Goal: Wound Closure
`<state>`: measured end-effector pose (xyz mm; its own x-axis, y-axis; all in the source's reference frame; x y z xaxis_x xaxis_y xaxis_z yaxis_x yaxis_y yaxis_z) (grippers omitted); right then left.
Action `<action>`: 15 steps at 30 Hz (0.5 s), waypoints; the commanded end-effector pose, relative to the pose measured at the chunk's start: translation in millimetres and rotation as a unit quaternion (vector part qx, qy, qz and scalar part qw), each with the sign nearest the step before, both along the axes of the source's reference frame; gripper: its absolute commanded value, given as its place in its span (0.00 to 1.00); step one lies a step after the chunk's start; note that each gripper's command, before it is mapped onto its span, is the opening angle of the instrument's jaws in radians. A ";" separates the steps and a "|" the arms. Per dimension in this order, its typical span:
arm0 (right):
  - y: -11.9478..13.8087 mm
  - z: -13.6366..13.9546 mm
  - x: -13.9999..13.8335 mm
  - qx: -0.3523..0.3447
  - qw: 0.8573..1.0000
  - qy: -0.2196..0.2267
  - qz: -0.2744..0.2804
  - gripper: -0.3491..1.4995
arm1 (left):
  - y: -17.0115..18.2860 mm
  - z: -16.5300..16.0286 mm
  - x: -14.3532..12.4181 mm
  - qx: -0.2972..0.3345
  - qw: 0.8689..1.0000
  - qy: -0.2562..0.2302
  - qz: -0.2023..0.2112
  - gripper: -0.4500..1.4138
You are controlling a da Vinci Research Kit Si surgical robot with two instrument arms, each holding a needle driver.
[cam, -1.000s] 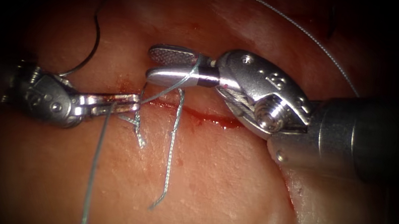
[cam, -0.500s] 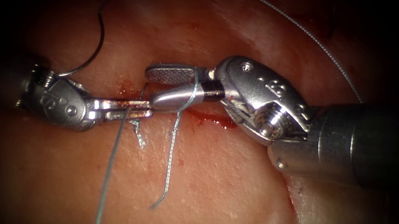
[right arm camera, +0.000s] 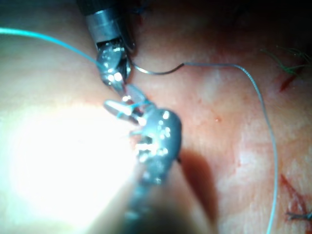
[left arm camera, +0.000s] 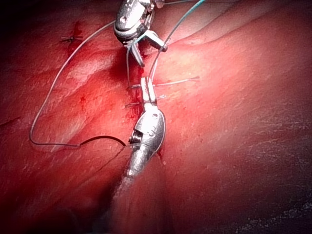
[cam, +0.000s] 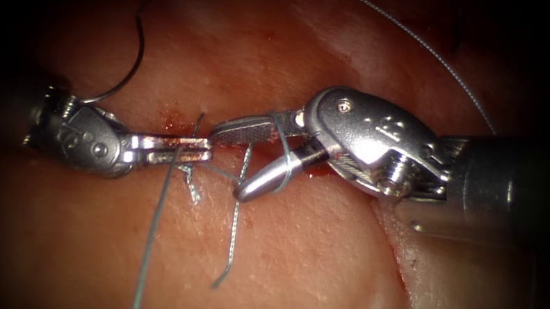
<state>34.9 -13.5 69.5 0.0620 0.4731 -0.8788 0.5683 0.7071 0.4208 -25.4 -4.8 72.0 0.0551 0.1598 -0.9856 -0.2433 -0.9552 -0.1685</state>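
**Now: thread wound on wide-open right tool, left tool clamped on thread**

Currently spread wide: right tool (cam: 228,163), gripping nothing, with thread (cam: 150,244) wound around both jaws near their hinge. Clamped narrow: left tool (cam: 177,149), apparently pinching the thread where the long strand drops away toward the viewer. Tips of both tools close together over the cut (cam: 268,155), about mid-length.

Needle (cam: 137,53): free of both tools, lying on the tissue (cam: 316,272) out of the bite, toward the left end of the cut and on its far side.

Judged handling for a wrap of this kind:
- Keep the turns seated behind the jaw tips; avoid letting them slide forward off the open jaws.
- Keep the left grip firm and the strand lightly taut, never jerked.
- Steer the lower right jaw clear of the cut ends (cam: 231,240) hanging beside it, and of the tissue under it.
- Avoid dragging the free needle by its trailing thread.

Hard to make out:
- Number of turns on the right jaws.
- Exact pinch point inside the left jaws; strand and cut ends cross there.
- Cut edges under the tools, masked by red fluid (cam: 311,170).
- Needle tip, lost in shadow.
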 end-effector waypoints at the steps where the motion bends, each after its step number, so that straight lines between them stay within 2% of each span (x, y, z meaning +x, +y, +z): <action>1: -0.9 0.7 0.9 -0.010 1.000 -0.002 -0.025 0.55 | -0.1 0.7 -0.7 0.000 1.000 0.001 0.003 0.00; 10: -4.5 1.6 2.0 -0.052 0.993 -0.008 -0.108 0.56 | 0.1 0.7 -1.2 0.001 1.000 0.005 0.010 0.00; 15: -5.8 2.2 2.6 -0.065 0.989 -0.006 -0.133 0.56 | -0.1 0.6 -1.4 0.005 1.000 0.008 0.015 0.00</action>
